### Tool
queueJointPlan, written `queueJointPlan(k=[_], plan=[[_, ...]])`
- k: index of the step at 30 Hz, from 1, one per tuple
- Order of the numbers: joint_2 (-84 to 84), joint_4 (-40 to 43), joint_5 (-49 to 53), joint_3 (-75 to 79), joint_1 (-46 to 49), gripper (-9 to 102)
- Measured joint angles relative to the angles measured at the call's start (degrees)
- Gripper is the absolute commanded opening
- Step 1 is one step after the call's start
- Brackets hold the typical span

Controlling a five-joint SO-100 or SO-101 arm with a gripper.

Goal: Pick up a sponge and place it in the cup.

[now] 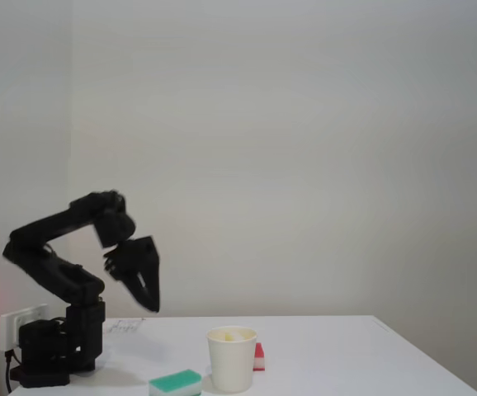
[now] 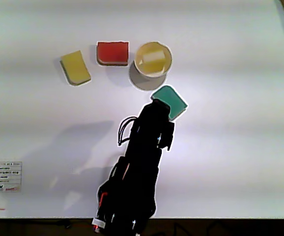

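Observation:
The white paper cup (image 1: 232, 363) (image 2: 141, 68) stands upright near the table's front edge in the fixed view. A pale yellow sponge (image 1: 232, 335) (image 2: 152, 57) lies inside it, just below the rim. A second yellow sponge (image 2: 75, 67) lies flat on the table, left of the red one in the other view. My black gripper (image 1: 153, 304) hangs in the air to the left of the cup, well above the table, its fingers tapering to one point with nothing between them. From above, the arm (image 2: 142, 157) reaches toward the cup and stops short of it.
A red sponge (image 2: 113, 52) (image 1: 259, 356) lies right beside the cup. A green-topped sponge (image 2: 171, 101) (image 1: 176, 382) lies on the cup's other side, by the arm's tip. The arm's base (image 1: 53, 351) sits at the table's left end, next to a wall socket (image 1: 20, 323).

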State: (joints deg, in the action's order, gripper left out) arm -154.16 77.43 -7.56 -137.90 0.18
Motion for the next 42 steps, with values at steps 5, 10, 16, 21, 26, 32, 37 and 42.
queueJointPlan(k=[5, 10, 16, 21, 26, 32, 37, 42], plan=[[-11.0, -2.8, 1.8, -12.8, 0.3, 0], [-18.6, -6.5, 2.5, -23.3, -0.6, 0], [-24.6, -10.8, 3.5, -33.0, -1.4, 0], [-26.6, -13.4, 4.4, -38.2, -2.2, 0], [-27.9, -13.4, 4.3, -39.6, -5.7, 0], [-29.8, -9.0, 4.6, -39.6, -12.2, 0], [-31.8, -4.2, 4.7, -39.6, -14.7, 0], [-32.3, -3.1, 5.5, -39.5, -14.9, 0]])
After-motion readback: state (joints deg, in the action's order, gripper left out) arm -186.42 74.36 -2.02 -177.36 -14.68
